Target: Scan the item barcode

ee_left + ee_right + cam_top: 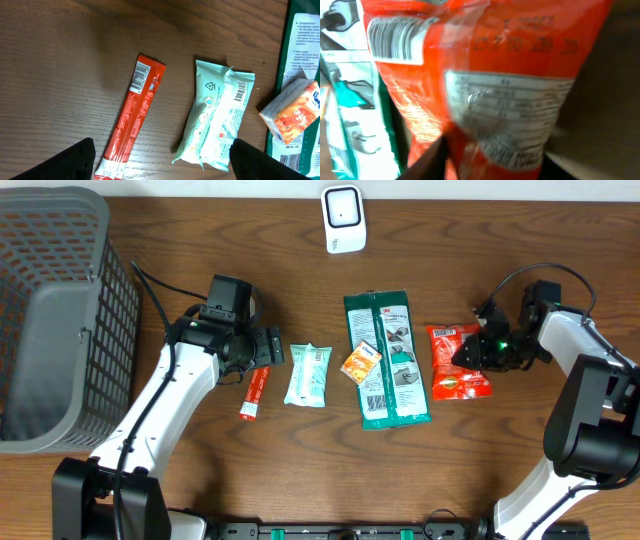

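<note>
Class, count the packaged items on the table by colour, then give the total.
Red: 2 (stick packet, snack bag)
Green: 1 (large pack)
Pale mint: 1 (tissue pack)
Orange: 1 (small pack)
Total: 5

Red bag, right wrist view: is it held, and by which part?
Cannot be told. The jaws are at the middle of the red bag, near its white label, but a closed grip does not show.
</note>
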{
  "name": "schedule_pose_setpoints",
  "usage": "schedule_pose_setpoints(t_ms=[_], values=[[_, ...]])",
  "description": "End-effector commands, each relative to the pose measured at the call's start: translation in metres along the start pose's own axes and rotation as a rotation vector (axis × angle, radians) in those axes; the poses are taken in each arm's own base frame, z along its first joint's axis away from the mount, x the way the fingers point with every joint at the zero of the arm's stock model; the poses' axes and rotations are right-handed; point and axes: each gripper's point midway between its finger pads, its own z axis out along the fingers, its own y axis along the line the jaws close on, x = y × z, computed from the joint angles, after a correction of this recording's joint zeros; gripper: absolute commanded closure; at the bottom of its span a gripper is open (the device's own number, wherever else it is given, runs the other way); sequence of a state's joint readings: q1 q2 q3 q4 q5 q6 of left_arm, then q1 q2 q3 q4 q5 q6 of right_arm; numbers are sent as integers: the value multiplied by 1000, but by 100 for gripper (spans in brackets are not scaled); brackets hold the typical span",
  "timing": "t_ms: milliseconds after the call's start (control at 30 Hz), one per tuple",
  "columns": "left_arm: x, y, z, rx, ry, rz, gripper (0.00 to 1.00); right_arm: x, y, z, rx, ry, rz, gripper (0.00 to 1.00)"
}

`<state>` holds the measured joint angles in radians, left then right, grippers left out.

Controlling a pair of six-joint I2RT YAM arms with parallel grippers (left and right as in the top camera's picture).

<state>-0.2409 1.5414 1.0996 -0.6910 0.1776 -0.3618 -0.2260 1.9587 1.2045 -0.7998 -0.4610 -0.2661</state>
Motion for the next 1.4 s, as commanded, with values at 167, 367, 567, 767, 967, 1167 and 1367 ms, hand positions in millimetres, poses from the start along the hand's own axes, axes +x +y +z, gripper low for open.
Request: schedule_pose_setpoints(t_ms=[167,367,567,767,967,1167,1367], values=[[-4,0,-2,-2,-12,9,13,6,3,1,-9,15,12,99],[-4,0,-2,-2,-12,9,13,-24,43,-38,-96,-132,-74,99],[-4,0,-2,-2,-12,9,13,-46,70,-77,-5,-241,-201,99],[-5,0,-2,-2,-13,9,13,-69,112,-131,60,-289,-298,99],[-5,-1,-2,-1,-16,9,13,-100,183,-200,176,-409,-475,99],[-5,-1,-2,-1,-16,9,13,-128,234,-219,198,-565,-612,99],[-5,-1,-2,-1,-15,9,13,-150,249,-192,306,-573,-744,99]])
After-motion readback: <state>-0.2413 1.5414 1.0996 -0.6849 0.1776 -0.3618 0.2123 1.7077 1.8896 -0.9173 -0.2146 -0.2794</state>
